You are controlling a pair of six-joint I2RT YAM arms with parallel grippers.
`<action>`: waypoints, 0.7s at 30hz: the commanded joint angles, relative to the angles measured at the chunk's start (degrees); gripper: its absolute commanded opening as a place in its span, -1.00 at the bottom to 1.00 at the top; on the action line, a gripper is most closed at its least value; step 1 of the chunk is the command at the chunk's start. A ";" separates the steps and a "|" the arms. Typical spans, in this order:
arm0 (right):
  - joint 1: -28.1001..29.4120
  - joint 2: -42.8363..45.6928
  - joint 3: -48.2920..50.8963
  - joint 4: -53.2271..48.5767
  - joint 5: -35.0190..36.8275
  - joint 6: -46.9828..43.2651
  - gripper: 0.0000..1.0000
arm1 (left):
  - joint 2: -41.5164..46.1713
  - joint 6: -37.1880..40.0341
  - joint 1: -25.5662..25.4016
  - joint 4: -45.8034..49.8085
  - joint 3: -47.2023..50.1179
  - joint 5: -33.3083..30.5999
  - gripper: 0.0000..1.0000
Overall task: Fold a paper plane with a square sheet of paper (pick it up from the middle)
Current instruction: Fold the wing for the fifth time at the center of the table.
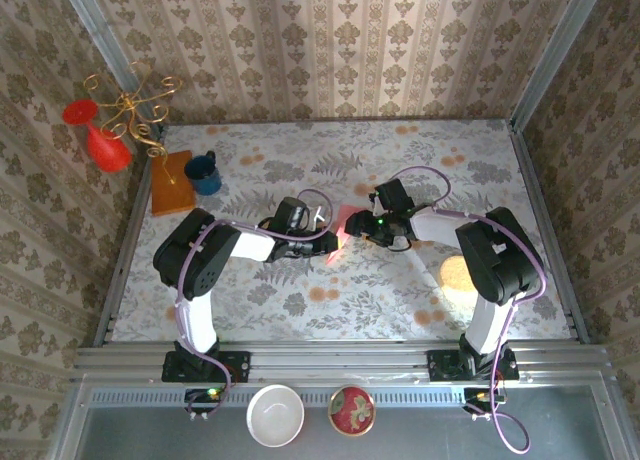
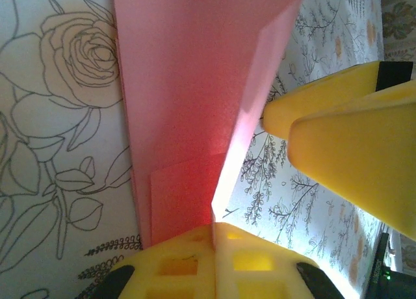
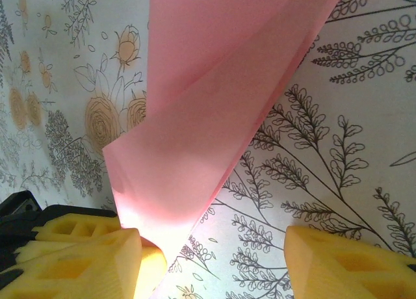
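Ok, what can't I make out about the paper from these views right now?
Top external: pink paper is tiny, mostly covered by the left gripper and right gripper; fold shape unreadable.
Left wrist: its far end runs off the top edge; glare washes out the crease near the fingers.
Right wrist: top edge cuts it off too; glare hides whether it touches the finger.

The middle of the table [image 1: 440, 160] is blocked by the left gripper [image 2: 213, 237] and right gripper [image 3: 208, 239], met at the paper [image 1: 344, 220]. The far left corner is crowded by a board [image 1: 171, 182], mug [image 1: 205, 174], vase [image 1: 100, 138] and wire stand [image 1: 130, 105]. Free passage is left along the far and near parts.
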State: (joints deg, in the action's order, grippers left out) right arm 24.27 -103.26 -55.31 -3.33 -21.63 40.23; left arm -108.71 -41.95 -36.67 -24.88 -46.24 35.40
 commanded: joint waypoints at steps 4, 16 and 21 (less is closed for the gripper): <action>0.38 -1.48 -2.12 -1.93 0.00 -1.91 0.16 | -0.50 -2.83 0.45 -5.09 2.68 0.55 -0.87; -0.36 -2.49 -2.82 0.13 1.10 -0.92 0.05 | -1.14 -7.85 0.72 -12.18 5.32 1.08 -0.88; -0.28 -3.83 -4.05 -1.12 1.18 -1.79 0.05 | -1.68 -8.30 0.81 -12.38 5.30 1.07 -0.88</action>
State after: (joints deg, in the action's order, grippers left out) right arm 24.16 -105.67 -57.87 -3.92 -21.39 39.16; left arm -109.19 -49.06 -36.27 -35.86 -41.58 35.68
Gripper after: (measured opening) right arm 0.526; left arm 0.064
